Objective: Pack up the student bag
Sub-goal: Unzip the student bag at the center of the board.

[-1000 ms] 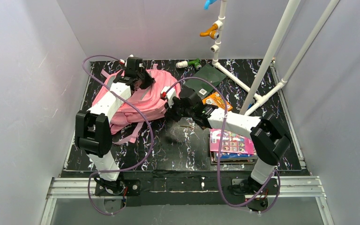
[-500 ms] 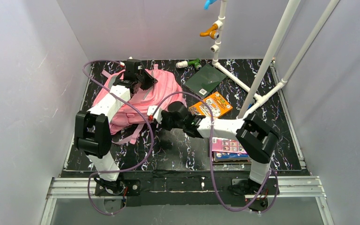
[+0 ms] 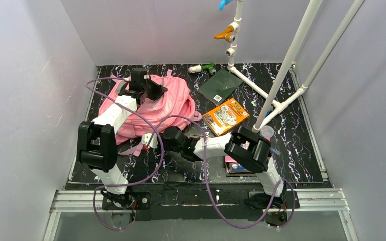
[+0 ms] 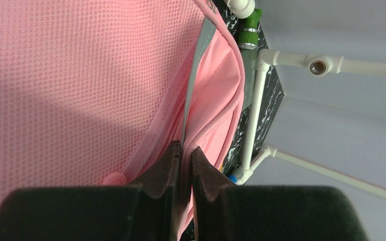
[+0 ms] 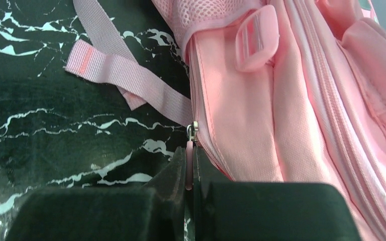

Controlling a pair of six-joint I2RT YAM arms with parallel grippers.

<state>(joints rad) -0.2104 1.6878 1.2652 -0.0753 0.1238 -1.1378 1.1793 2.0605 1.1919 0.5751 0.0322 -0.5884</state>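
Up at the far left of the table lies the pink bag (image 3: 173, 100). The left gripper (image 4: 183, 150) sits on the bag's far top, its jaws pinched narrow on the bag's grey-striped edge. At the bag's near corner the right gripper (image 5: 189, 155) is clamped on the pink zip pull (image 5: 188, 160), beside a loose strap (image 5: 125, 75). An orange book (image 3: 225, 115) lies just right of the bag.
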